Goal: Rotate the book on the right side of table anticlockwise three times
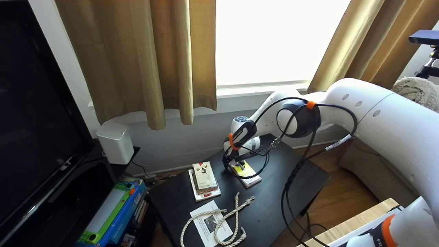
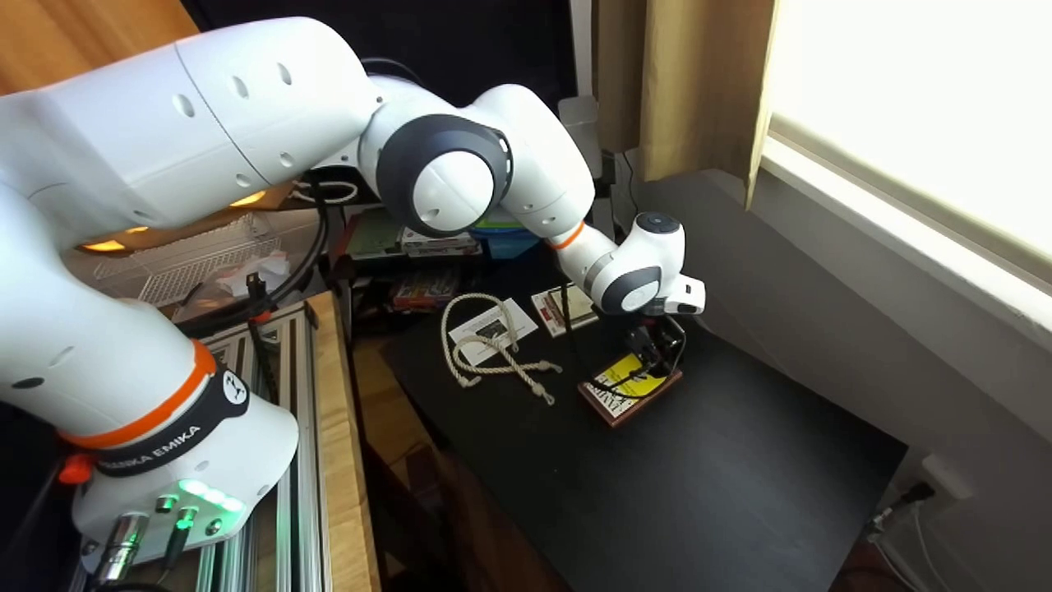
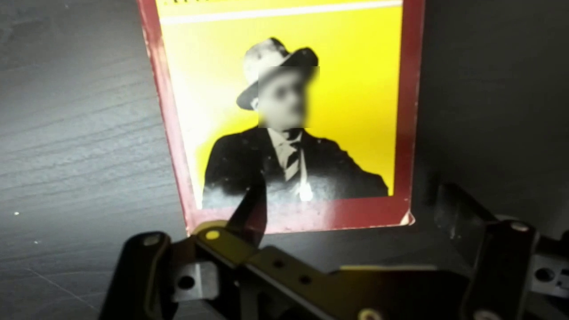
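Around me I see cream rope curving across a white printed sheet, a small stack of books near it, tan curtains on both sides of a bright window, and a white box-shaped device near a large dark screen

“ANKA EMIKA” on the black base band, lettering on the yellow-covered book unclear

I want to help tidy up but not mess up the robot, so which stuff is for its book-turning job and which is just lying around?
For the job:
book with the man in a hat
gripper, open
black table

Just lying about:
printed sheet
pale rope, partly on that sheet
stack of books
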{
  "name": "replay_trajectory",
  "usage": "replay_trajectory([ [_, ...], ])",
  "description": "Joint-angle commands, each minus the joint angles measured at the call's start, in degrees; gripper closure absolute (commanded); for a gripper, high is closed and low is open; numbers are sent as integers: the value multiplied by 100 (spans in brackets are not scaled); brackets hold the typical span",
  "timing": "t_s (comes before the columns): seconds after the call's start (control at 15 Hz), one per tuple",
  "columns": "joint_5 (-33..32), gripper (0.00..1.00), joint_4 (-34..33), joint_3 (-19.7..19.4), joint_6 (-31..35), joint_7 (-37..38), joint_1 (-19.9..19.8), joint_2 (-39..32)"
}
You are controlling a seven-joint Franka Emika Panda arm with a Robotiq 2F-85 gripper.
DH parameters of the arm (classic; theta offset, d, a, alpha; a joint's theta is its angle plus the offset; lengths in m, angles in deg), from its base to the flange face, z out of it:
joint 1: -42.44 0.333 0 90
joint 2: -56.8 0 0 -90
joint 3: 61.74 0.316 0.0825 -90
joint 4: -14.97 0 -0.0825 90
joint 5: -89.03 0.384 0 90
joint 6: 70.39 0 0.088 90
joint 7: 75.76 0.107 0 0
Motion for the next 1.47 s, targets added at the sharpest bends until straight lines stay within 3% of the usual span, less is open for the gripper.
replay_trajectory([
  [0.0, -165, 0, 68, 204, 3, -366, -40, -70],
  [0.2, -176, 0, 13, 130, -82, -343, 23, -58],
  [1.0, -123, 0, 1746, -542, 379, -2, 522, 1338],
  [1.4, -247, 0, 2882, -159, 190, -284, 210, 2338],
])
